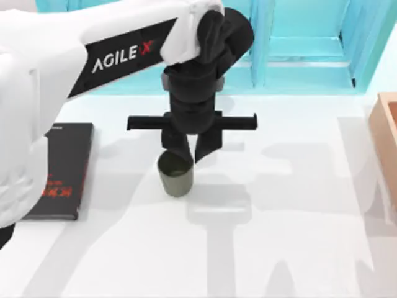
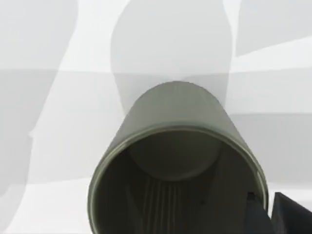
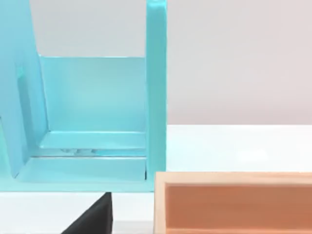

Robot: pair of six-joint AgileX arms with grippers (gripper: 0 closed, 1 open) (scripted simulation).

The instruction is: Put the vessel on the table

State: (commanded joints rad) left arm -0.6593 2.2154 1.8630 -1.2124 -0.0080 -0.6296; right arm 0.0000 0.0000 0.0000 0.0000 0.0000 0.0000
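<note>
The vessel (image 1: 175, 176), a small olive-green cup, stands upright on the white table (image 1: 279, 248) a little left of centre. My left gripper (image 1: 192, 152) comes down on it from above, shut on its rim. One finger is inside the cup and the other is outside its right wall. In the left wrist view the vessel (image 2: 175, 146) is seen from above, with a ribbed finger pad (image 2: 163, 204) inside it and the other finger (image 2: 287, 217) outside the rim. Whether the base touches the table I cannot tell. A dark edge of my right gripper (image 3: 92, 222) shows in the right wrist view.
A black book with red lettering (image 1: 62, 171) lies flat at the left. A turquoise shelf unit (image 1: 310, 43) runs along the back. A wooden box (image 1: 386, 133) sits at the right edge, and the right wrist view faces the box (image 3: 234, 204) and the shelf (image 3: 97, 112).
</note>
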